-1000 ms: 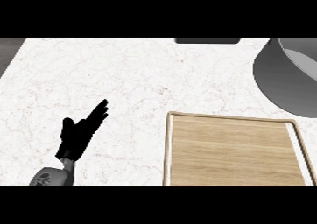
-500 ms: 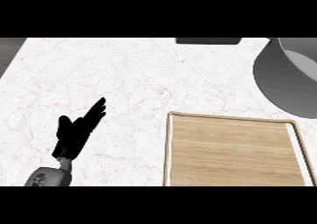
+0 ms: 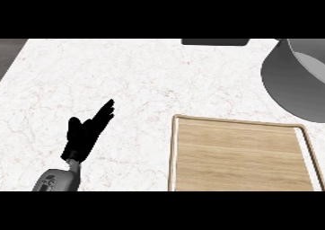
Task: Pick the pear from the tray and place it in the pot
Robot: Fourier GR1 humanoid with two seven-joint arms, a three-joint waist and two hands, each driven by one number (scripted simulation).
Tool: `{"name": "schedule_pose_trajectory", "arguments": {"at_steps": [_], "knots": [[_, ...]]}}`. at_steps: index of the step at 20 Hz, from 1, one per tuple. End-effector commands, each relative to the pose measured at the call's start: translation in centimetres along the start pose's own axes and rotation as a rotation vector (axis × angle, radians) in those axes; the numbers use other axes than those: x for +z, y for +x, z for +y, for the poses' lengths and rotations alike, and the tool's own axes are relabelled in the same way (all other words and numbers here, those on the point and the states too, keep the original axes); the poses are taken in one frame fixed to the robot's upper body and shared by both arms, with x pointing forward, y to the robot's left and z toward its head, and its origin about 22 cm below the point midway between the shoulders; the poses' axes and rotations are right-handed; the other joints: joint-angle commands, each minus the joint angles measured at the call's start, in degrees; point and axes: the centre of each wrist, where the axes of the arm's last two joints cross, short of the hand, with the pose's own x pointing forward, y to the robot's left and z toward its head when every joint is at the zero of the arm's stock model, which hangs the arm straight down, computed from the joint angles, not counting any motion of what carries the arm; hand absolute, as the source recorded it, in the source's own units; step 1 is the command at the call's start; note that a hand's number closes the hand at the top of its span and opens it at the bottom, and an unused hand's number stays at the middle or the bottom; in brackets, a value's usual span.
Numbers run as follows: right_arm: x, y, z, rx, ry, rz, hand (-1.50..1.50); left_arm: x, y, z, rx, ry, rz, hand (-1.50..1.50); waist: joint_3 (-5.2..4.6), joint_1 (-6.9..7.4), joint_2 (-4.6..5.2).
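- The black left robot hand (image 3: 85, 132) rests released, fingers straight, on the white marbled bench (image 3: 125, 76), well left of the tray.
- The rectangular light wooden tray (image 3: 241, 155) lies bare.
- The large grey metal pot (image 3: 301, 85) stands just behind the tray's right corner.
- The pear shows nowhere.

White marble counter (image 3: 145, 76), dark slab (image 3: 215, 42)

Black robot hand (image 3: 84, 134), grey forearm (image 3: 58, 179)
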Motion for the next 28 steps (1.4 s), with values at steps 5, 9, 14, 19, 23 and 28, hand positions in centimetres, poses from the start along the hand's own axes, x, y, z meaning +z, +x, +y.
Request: {"name": "schedule_pose_trajectory", "arguments": {"at_steps": [5, 9, 14, 19, 23, 28], "knots": [[-3.6, 4.2, 4.5, 0.222, 0.073, 0.019, 1.50, 0.1, -0.5, 1.0, -0.023, -0.009, -0.005, 0.00, 0.06, 1.13, 0.51], [-3.9, 4.7, 6.5, 0.481, 0.095, 0.073, 1.50, 0.3, -0.1, -0.4, -0.024, -0.030, -0.013, 0.00, 0.06, 2.39, 0.72], [-4.2, 5.1, 11.2, 0.525, 0.273, 0.219, 1.50, -0.7, 1.0, 0.9, -0.016, -0.019, -0.028, 0.00, 0.10, 1.88, 0.93], [-4.1, 4.8, 12.5, 0.516, 0.428, 0.466, -1.50, -0.9, 0.8, -0.1, -0.028, -0.039, -0.031, 0.00, 0.17, 2.83, 1.41], [-4.5, 5.5, 12.7, 0.457, 0.465, 0.414, -1.50, -0.1, -0.1, -0.2, -0.003, -0.023, -0.021, 0.00, 0.25, 2.40, 1.14], [-6.3, 8.9, 11.6, 0.055, 0.184, 0.225, -1.50, -0.2, 0.0, 0.0, -0.003, -0.020, -0.019, 0.00, 0.37, 1.70, 0.91]]}}
